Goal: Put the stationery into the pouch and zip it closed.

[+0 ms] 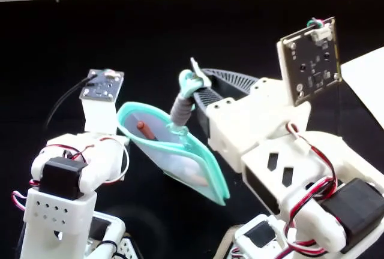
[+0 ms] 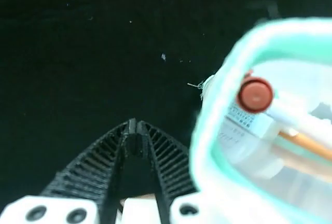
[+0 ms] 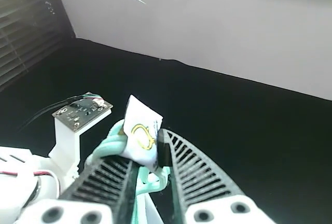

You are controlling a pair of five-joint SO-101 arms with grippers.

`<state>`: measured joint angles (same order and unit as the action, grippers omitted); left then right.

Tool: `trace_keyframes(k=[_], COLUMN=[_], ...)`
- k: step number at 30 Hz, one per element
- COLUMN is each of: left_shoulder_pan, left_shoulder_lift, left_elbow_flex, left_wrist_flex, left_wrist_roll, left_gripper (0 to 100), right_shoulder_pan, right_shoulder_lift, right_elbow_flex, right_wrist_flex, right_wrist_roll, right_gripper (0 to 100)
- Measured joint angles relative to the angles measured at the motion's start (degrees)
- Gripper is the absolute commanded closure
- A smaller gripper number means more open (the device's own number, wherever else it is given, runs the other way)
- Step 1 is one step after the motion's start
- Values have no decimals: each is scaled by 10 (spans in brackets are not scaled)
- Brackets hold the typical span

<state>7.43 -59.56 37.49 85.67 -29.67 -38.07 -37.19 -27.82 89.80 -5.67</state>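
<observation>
A mint-green pouch [image 1: 180, 151] stands open and tilted between the two arms. Inside it lie a red-capped pen [image 1: 144, 129] and other pale items. In the left wrist view the pouch rim [image 2: 207, 130] and the red cap [image 2: 255, 93] are close beside my left gripper [image 2: 132, 125], whose black fingers meet at the tips with nothing seen between them. My right gripper [image 1: 201, 88] is shut on the pouch's teal strap with a grey ribbed section, held upright with its lower end attached to the pouch. Its white tag [image 3: 141, 130] sits between the right gripper [image 3: 150, 141] fingers.
The table is covered in black cloth [image 1: 270, 25]. A white sheet [image 1: 369, 82] lies at the right edge. The left arm's camera board [image 1: 102, 85] stands just left of the pouch, and the right arm's body [image 1: 288, 169] crowds the lower right.
</observation>
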Motion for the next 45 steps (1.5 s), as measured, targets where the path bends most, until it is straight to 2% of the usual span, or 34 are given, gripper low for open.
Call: trace_keyframes(k=[4,11,18,27,34,45], left_shoulder_pan=[11,66,73,73,73,-84], left_shoulder_lift=[0,0,0,0,-6,-78], left_elbow_flex=[0,0,0,-11,-181,-253], left_wrist_flex=[-33,-57,-58,2,147,163], left_wrist_roll=[25,27,27,27,33,51], left_gripper=[993,993,993,989,888,809], right_shoulder_pan=[-25,-57,-68,-69,-69,-69], right_shoulder_lift=[0,0,0,0,0,0], right_elbow_flex=[0,10,81,146,175,199], right_wrist_flex=[2,11,11,11,-6,-38], right_wrist_roll=[0,0,0,-1,-1,-1], right_gripper=[992,992,992,992,992,992])
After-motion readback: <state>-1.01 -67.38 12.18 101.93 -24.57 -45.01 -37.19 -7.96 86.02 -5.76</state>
